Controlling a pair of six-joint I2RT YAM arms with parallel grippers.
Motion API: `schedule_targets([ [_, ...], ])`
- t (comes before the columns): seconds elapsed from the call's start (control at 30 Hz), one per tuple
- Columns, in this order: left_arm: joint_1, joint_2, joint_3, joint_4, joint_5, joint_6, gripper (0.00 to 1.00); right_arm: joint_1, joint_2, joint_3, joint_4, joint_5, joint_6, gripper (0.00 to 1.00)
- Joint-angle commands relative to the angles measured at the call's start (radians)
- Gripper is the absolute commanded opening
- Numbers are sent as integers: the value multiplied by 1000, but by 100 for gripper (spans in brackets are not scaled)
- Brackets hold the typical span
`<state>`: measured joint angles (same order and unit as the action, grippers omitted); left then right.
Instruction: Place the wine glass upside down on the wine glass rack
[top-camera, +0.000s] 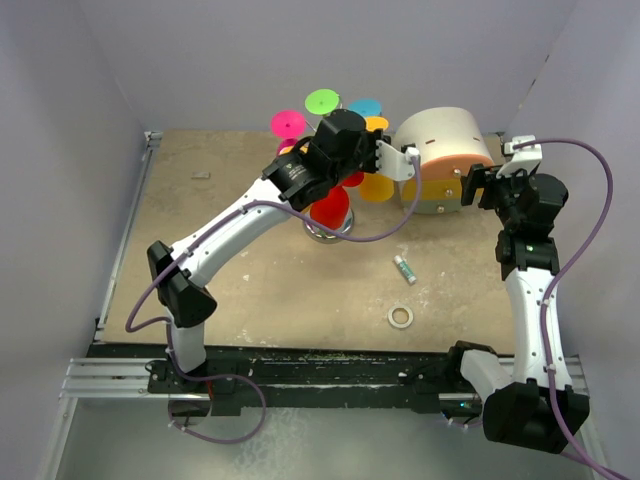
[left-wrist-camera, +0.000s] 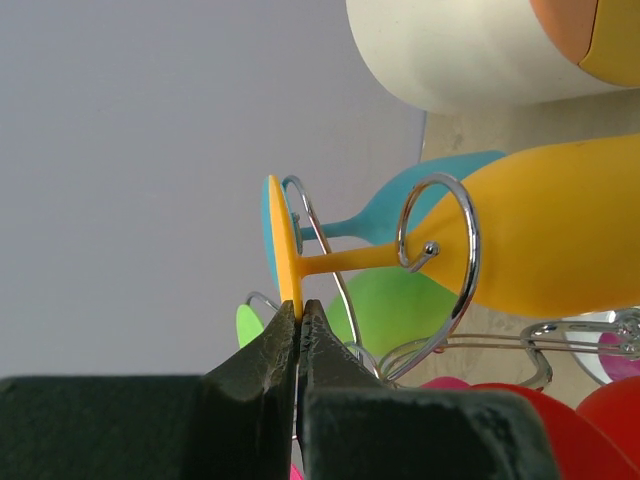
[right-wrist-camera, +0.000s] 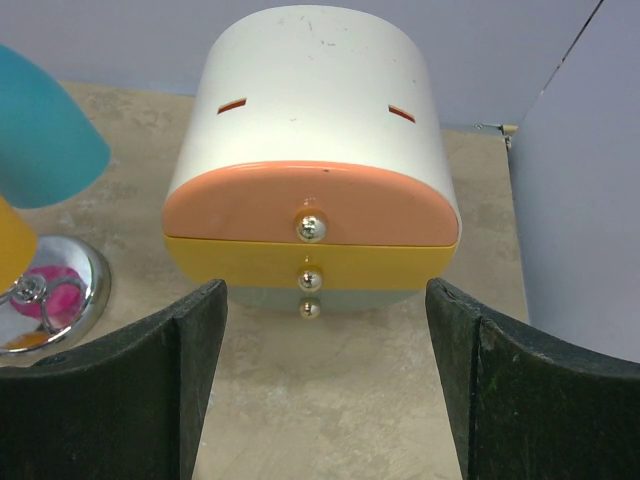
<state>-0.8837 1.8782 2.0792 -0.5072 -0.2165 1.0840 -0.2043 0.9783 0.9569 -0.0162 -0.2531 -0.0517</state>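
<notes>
The tan table (top-camera: 250, 290) is carrying every item. At its far right the round white-and-orange drawer box (top-camera: 440, 150) is standing, and the right gripper (right-wrist-camera: 325, 330) is hovering in front of its drawers with its fingers spread wide, grasping nothing. At the far centre the chrome wine glass rack (right-wrist-camera: 88, 290) is standing on its mirror-like base, just beside the box, with coloured glasses hanging around it. The left gripper (left-wrist-camera: 300, 310) is reaching over the rack, its fingers pressed together on the rim of the flat foot of the yellow wine glass (left-wrist-camera: 560, 230). That glass is hanging with its stem passing through one curled arm of the rack and its bowl beyond the curl; whether the stem is actually resting on the wire is probably not decidable from this angle. A teal glass (left-wrist-camera: 400, 210) is hanging just behind it. Nearer the arms, a tape roll (top-camera: 401, 317) and a small tube (top-camera: 404, 268) are lying well apart from the rack.
</notes>
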Motion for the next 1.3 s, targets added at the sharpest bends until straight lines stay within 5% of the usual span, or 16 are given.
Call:
schedule_targets([
  [0.0,5,-62,-1,5,-18,-8,0,-6,-16,1,44,-13,-6,82],
  [1.27,-12,-124,-21,-104,133,2,0,-7,-15,0,44,-23,-8,82],
])
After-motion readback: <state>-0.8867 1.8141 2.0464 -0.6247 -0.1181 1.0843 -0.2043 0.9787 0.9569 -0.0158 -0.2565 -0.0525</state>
